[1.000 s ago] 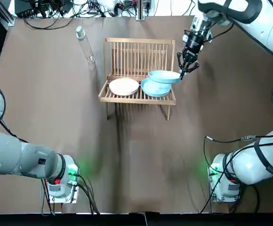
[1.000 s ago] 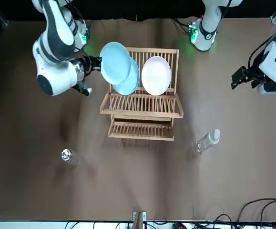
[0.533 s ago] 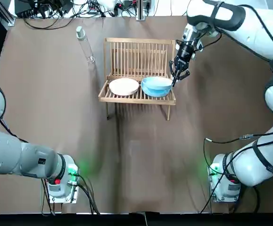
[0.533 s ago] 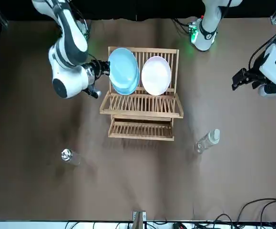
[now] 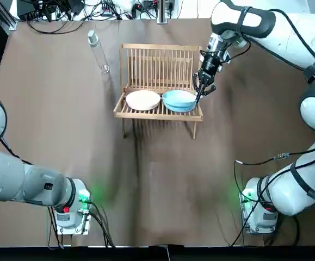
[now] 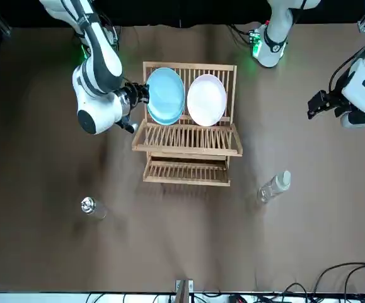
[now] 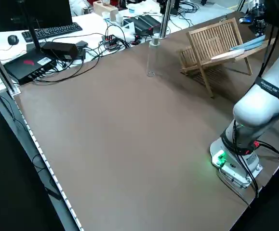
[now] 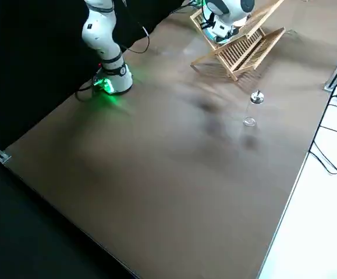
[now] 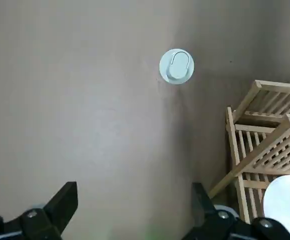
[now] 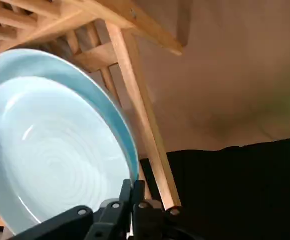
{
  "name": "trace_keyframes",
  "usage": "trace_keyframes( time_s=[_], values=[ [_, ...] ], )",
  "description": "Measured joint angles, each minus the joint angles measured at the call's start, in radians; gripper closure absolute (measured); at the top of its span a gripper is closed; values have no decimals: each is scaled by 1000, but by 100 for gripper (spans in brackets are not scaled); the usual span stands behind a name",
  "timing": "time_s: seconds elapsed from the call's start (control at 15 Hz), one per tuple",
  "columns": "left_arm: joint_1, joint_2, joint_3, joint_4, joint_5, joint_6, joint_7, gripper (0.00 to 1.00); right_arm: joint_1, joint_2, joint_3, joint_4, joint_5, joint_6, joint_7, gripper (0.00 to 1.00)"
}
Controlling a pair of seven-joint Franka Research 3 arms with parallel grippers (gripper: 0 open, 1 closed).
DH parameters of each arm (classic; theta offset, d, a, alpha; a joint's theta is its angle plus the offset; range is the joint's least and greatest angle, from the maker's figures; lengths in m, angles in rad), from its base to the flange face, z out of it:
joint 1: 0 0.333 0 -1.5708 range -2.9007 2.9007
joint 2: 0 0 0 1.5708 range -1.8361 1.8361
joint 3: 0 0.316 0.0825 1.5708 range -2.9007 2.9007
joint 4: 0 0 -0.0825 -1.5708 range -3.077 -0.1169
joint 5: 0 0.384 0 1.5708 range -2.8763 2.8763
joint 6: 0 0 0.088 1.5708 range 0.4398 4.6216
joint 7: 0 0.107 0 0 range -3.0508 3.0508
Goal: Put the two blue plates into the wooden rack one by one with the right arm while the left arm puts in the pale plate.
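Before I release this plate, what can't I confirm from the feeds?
Right gripper grips the held blue plate at the wooden rack. Unclear:
1. Its lower edge in the slots: front view, hidden by the plate itself; top view, too small.
2. Other blue plate: front view, almost wholly behind the held one.
3. Right side view: plates hidden behind the right arm.
4. Left gripper, open: outside the top view's frame.

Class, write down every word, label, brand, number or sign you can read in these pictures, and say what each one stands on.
No text can be read.
Black box on the side bench: a red mark, too small to read.
Keyboard: key legends too small to read.
Wooden rack, pale plate, bottle and the blue plate held by the right claw: no lettering shows.
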Motion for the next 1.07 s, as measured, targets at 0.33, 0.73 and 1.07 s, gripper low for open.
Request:
trace_keyframes(
  time_s=[0.33, 0.73, 1.07],
  values=[
    [-1, -3, -1, 5, 4, -4, 2, 0, 0, 0, -8, 8, 2, 1, -1, 69],
    [1, -2, 0, 5, 4, -6, 2, 0, -72, -8, -26, 83, -56, -73, -54, 63],
    [6, -2, 0, 6, 4, -6, 2, 0, -237, -21, -35, 229, -266, -154, -219, 64]
  ],
)
